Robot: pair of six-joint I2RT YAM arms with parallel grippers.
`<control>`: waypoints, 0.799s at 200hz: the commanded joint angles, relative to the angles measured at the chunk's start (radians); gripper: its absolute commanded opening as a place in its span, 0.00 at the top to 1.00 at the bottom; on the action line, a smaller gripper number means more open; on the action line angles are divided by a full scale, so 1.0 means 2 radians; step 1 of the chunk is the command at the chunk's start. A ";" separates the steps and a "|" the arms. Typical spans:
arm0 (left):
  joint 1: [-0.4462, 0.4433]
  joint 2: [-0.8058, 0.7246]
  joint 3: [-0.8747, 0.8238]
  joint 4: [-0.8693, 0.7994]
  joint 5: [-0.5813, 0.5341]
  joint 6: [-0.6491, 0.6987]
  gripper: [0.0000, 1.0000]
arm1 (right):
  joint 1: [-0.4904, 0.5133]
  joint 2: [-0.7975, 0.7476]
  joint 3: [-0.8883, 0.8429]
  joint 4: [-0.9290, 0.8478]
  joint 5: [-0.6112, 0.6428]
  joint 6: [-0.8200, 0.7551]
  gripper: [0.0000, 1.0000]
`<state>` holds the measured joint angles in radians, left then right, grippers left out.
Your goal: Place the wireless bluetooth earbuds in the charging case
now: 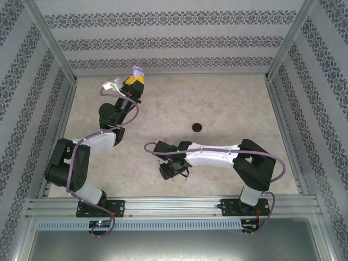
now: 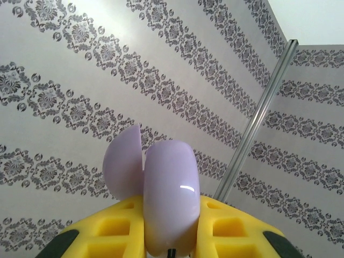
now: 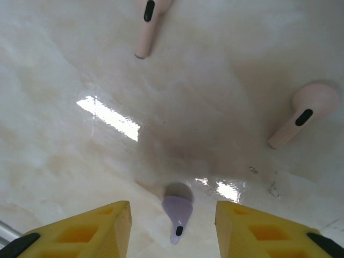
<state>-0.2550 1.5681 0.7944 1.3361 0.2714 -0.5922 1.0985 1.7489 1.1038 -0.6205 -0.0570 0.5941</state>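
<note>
My left gripper (image 1: 134, 81) is raised near the back wall at the far left, shut on a light purple charging case (image 2: 169, 199). The case's lid (image 2: 122, 164) stands open to the left. My right gripper (image 3: 173, 217) hangs open just above the table in front of the arms. One light purple earbud (image 3: 177, 212) lies on the table between its yellow fingers (image 3: 97, 228), touching neither. Two pinkish-tan earbuds lie farther out, one (image 3: 148, 27) at the top and one (image 3: 303, 113) at the right. In the top view the right gripper (image 1: 171, 168) covers these earbuds.
A small round black object (image 1: 197, 127) lies on the marble table (image 1: 228, 103), beyond the right arm. Patterned walls and metal frame posts (image 2: 252, 121) close in the table on three sides.
</note>
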 commanded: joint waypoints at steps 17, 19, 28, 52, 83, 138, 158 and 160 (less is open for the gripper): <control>0.004 -0.016 0.016 0.019 -0.003 -0.001 1.00 | 0.011 0.030 0.030 -0.045 0.029 -0.008 0.55; 0.004 -0.016 0.016 0.020 -0.003 -0.001 1.00 | 0.012 0.032 0.030 -0.046 0.030 -0.008 0.55; 0.004 -0.016 0.015 0.020 -0.003 -0.001 1.00 | 0.012 0.036 0.033 -0.049 0.033 -0.007 0.55; 0.004 -0.016 0.016 0.020 -0.002 -0.001 1.00 | 0.012 0.047 0.042 -0.052 0.035 -0.008 0.55; 0.004 -0.016 0.017 0.020 -0.002 -0.001 1.00 | 0.014 0.059 0.049 -0.053 0.032 -0.008 0.57; 0.005 -0.015 0.013 0.022 -0.003 -0.002 1.00 | 0.017 0.069 0.053 -0.060 0.029 -0.003 0.59; 0.004 -0.014 0.013 0.023 -0.003 -0.003 1.00 | 0.020 0.069 0.052 -0.061 0.029 0.000 0.59; 0.004 -0.014 0.013 0.023 -0.002 -0.003 1.00 | 0.021 0.069 0.052 -0.061 0.029 0.000 0.59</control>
<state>-0.2539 1.5639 0.7956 1.3357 0.2714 -0.5926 1.1240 1.8729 1.1938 -0.7086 -0.0147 0.5945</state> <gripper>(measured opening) 0.187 0.412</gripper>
